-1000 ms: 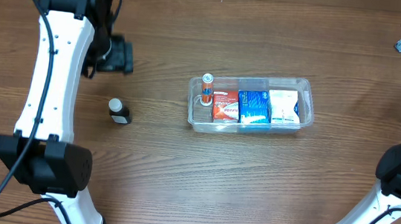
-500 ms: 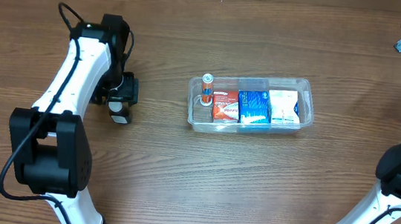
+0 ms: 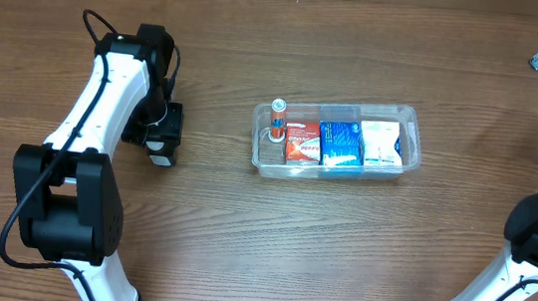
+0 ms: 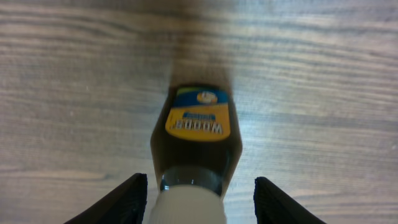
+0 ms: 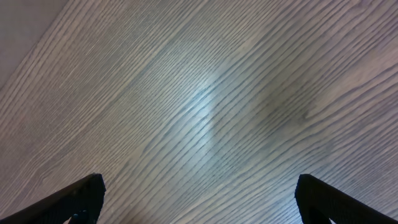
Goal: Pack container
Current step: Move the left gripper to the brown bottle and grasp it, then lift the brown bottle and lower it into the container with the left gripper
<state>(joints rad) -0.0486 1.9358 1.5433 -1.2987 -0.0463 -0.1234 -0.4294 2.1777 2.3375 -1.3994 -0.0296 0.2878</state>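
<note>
Straddling the dark bottle (image 4: 198, 134), left end effector (image 4: 200, 186) stands open; bottle's cap cropped.

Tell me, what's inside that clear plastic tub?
In the container stand a small orange bottle with a white cap at one end, then a red box, a blue box and a white box. Anything beneath the boxes is covered.

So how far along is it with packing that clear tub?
Mostly done. The container already holds a red box, a blue box, a white box and a small orange bottle. In hand: the left gripper, open, straddles a dark bottle on the table, not yet gripped. Left: grasp it and place it in the container. The right gripper is open, holding nothing.
</note>
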